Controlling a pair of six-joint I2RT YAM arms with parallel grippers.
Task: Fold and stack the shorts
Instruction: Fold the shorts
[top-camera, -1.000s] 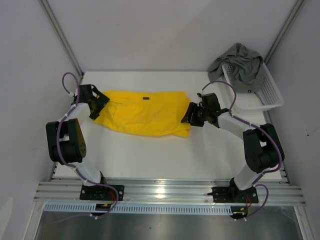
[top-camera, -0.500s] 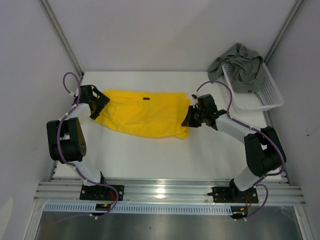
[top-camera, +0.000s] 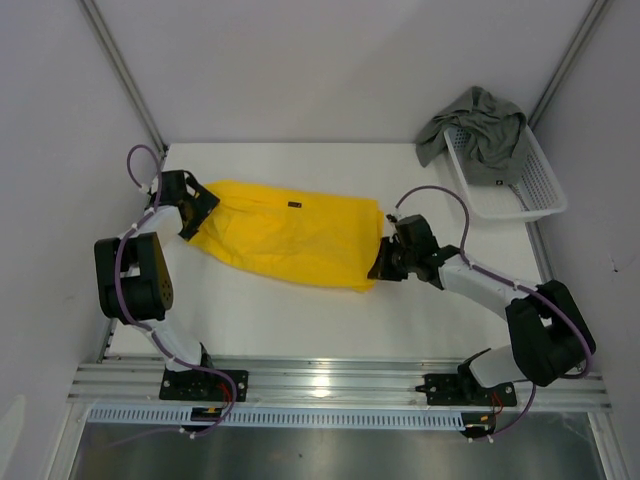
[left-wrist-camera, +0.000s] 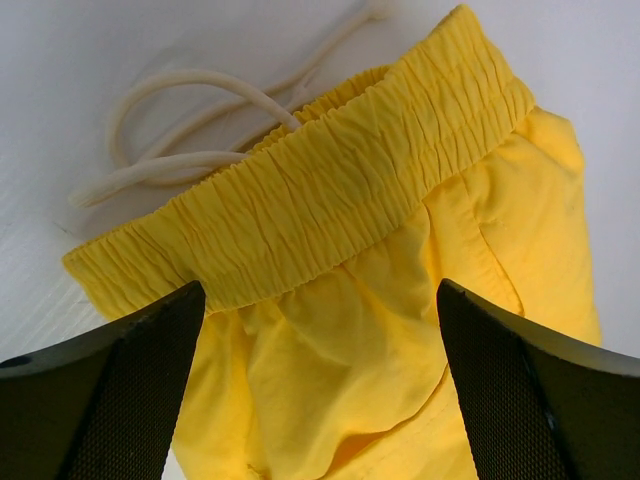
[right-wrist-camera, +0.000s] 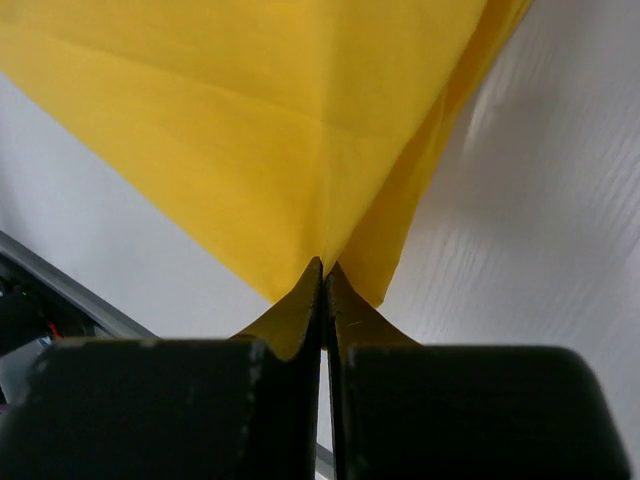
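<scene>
**Yellow shorts (top-camera: 300, 235) pinched at right hem**

They lie spread mid-table (top-camera: 300, 320), waistband at left. The right gripper (right-wrist-camera: 323, 275) is clamped on the near-right hem corner. The left gripper (left-wrist-camera: 320, 300) hangs over the waistband, jaws wide, holding nothing. Grey-green shorts (top-camera: 480, 125) are draped on the basket (top-camera: 535, 195), far right.
</scene>
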